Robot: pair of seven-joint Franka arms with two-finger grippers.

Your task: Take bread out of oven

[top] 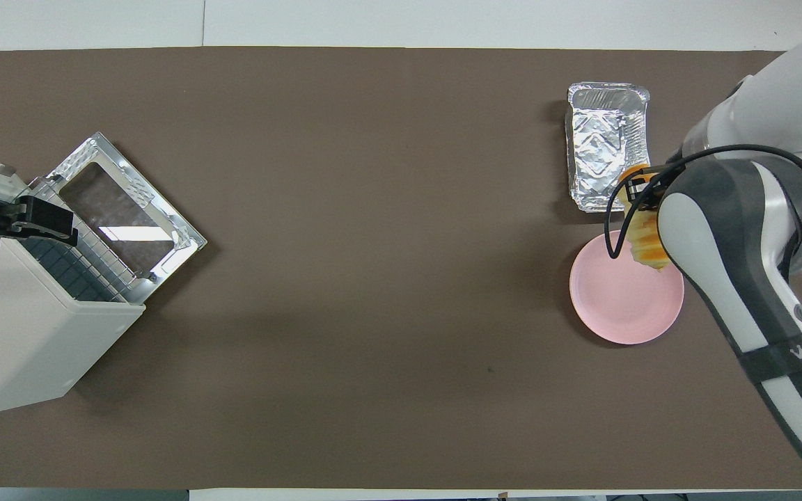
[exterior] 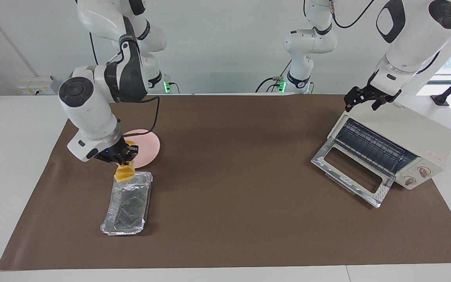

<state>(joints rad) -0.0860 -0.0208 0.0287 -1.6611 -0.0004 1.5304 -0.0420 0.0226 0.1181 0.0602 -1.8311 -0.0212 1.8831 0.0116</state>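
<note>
My right gripper is shut on the golden-yellow ridged bread. It holds the loaf level in the air, over the gap between the pink plate and the foil tray. In the overhead view the bread shows by the right gripper, over the plate's rim. The cream-white oven stands at the left arm's end with its glass door dropped open and the wire rack bare. My left gripper is open and empty, over the oven's top front edge.
The crinkled silver foil tray lies empty, farther from the robots than the plate. A brown mat covers the table. A black cable loops from the right wrist over the plate.
</note>
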